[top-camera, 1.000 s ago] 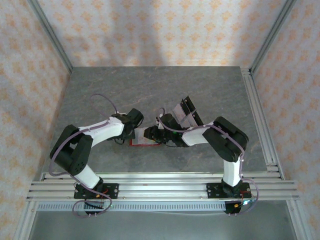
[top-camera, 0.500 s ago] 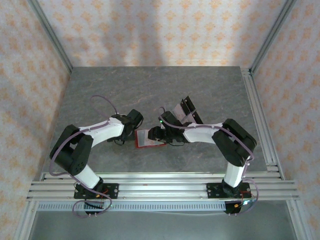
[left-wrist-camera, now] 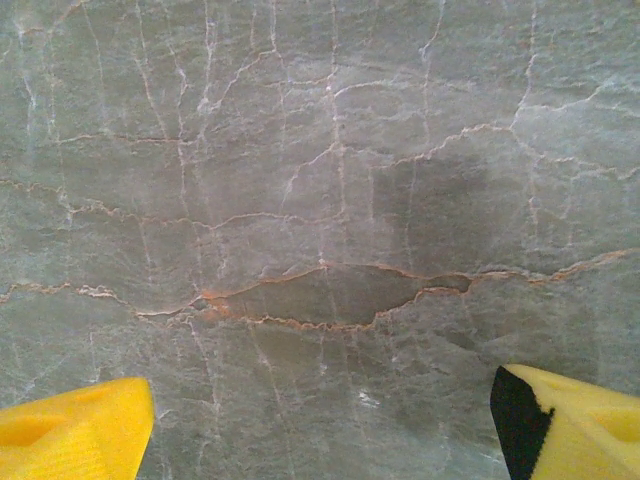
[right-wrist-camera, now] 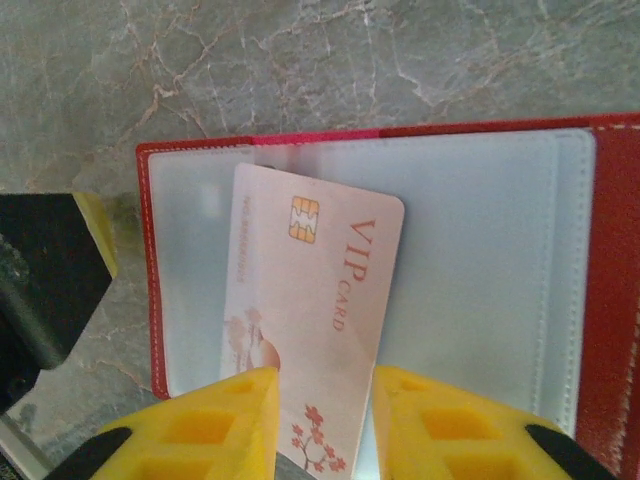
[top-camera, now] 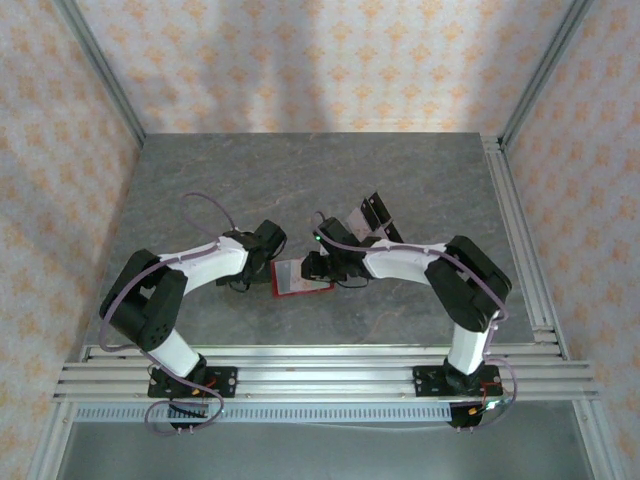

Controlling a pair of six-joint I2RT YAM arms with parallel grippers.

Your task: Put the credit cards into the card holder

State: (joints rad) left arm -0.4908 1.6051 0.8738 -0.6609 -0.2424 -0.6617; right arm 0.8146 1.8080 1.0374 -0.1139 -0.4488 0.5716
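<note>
Card: pink VIP credit card (right-wrist-camera: 320, 290) lies slanted on the open red card holder (right-wrist-camera: 480, 250), on the worktop (right-wrist-camera: 300, 60) | Right jaws: narrow gap astride card, grip unclear | Left jaws: wide apart, empty | Risk: slanted card may snag the pocket edge, shoving holder.

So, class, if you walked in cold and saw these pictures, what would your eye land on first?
Probably the pink VIP card with its gold chip, lying between the right gripper's yellow fingers over the pale inside of the open red card holder. From above, more black-banded cards lie fanned on the grey table just beyond that holder.
</note>
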